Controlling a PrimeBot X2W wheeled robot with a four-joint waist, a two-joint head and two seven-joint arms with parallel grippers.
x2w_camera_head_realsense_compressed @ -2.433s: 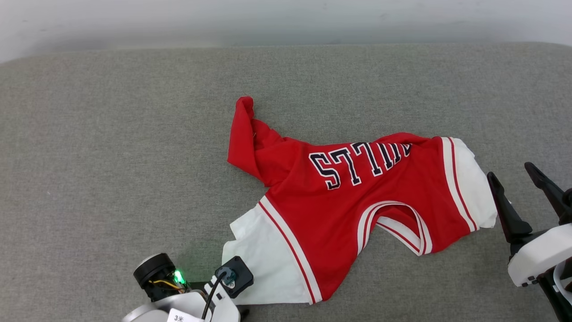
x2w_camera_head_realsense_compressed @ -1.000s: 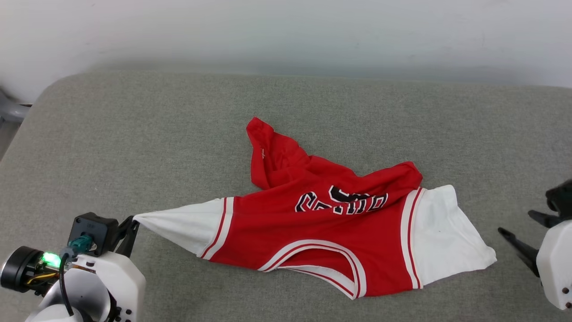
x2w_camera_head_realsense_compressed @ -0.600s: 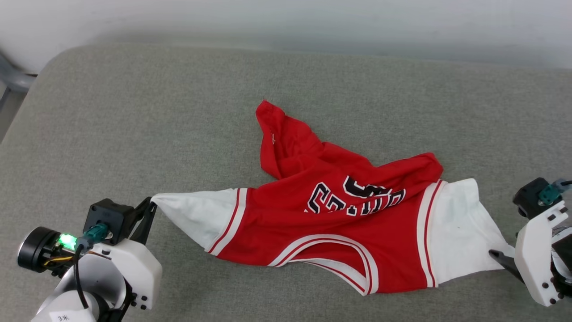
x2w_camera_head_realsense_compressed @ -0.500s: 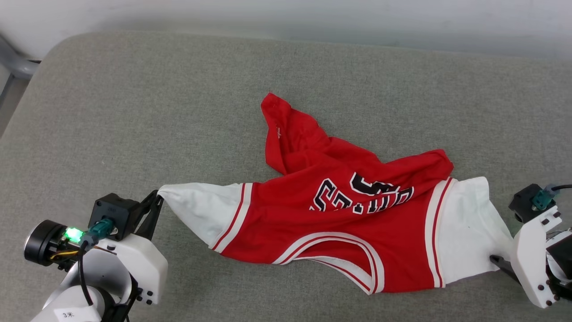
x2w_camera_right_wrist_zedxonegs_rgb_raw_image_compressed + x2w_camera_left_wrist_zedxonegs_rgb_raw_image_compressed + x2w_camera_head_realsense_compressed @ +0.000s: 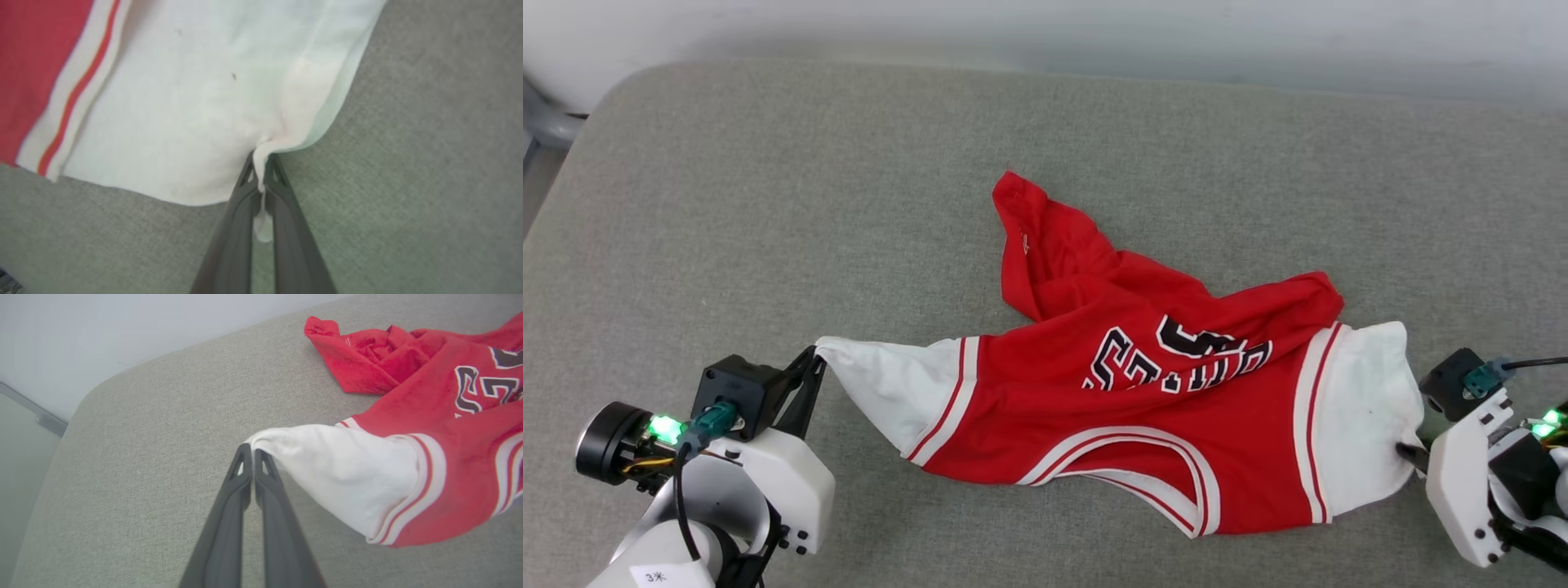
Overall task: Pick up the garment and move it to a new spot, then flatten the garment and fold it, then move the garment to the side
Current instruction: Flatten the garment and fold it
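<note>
A white sticker [image 5: 649,576] behind the left tool [image 5: 818,356] read "3" plus an unclear character. The shirt's [image 5: 1094,425] crumpled lettering [image 5: 1176,364] was unreadable.

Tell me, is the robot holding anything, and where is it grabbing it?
Yes, the garment. The left gripper pinches the tip of one white sleeve, and the right gripper pinches the edge of the other white sleeve.

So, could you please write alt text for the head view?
A red jersey with white sleeves lies on a grey fabric surface, held between the robot's two hands: the left hand pinches one sleeve tip, the right hand the other sleeve's edge.
</note>
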